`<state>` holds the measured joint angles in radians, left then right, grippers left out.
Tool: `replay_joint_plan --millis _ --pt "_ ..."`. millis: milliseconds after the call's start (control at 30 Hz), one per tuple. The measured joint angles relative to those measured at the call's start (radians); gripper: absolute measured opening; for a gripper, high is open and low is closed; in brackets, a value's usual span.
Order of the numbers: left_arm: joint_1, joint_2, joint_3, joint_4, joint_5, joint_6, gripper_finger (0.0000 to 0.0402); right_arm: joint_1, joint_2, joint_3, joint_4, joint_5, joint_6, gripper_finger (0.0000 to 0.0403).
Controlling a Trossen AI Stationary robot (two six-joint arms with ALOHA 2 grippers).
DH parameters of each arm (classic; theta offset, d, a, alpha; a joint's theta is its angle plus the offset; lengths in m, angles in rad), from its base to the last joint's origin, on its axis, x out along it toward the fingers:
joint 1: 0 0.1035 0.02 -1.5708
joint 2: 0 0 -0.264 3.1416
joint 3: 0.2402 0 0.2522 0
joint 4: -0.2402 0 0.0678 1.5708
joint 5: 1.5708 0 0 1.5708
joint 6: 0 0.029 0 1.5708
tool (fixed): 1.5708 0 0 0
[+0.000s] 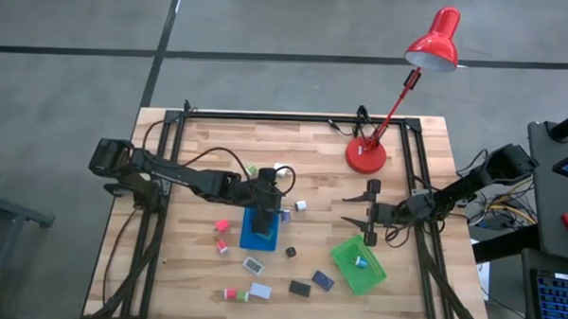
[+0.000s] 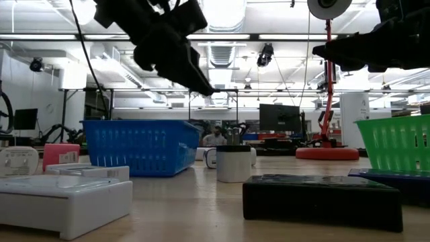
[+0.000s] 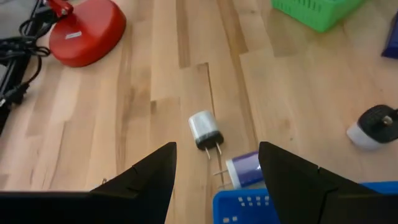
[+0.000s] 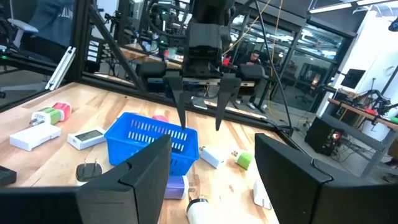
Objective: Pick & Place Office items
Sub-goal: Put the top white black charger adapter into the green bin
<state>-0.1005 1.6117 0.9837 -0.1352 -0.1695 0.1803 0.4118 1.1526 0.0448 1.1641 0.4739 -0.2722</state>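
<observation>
1. The left gripper (image 1: 266, 199) hangs above the blue tray (image 1: 259, 236) near the middle of the table (image 1: 199, 142). Its fingers (image 4: 180, 93) are parted with nothing between them.
2. The right gripper (image 1: 369, 212) hovers just beside the green tray (image 1: 342, 254), on the table's right half. Its fingers (image 1: 372, 186) stand apart and hold nothing.
3. The office items (image 1: 260, 291) lie scattered on the wood, mostly around the blue tray and in front of it.
4. A small white plug adapter (image 3: 204, 128) and a purple-and-white piece (image 3: 244, 168) lie just beside the blue tray's edge, seen past the left gripper's fingers.
5. A pink block (image 1: 221, 225) sits left of the blue tray; a black block (image 1: 300, 288) and a navy block (image 1: 322, 280) lie between the two trays.
6. One small blue-and-white item (image 1: 360, 261) rests inside the green tray.
7. A red desk lamp (image 1: 366, 156) stands at the table's far side.
</observation>
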Motion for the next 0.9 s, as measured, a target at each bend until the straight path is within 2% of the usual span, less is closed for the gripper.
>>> replay_joint_plan --millis 567,900 --pt "0.063 0.199 0.138 0.002 0.076 0.022 0.0232 0.000 0.000 0.000 -0.006 0.026 0.004 0.0224" --pt "0.095 0.358 0.286 -0.135 0.102 -0.022 0.0232 0.000 0.000 0.000 -0.016 0.026 0.011 0.0224"
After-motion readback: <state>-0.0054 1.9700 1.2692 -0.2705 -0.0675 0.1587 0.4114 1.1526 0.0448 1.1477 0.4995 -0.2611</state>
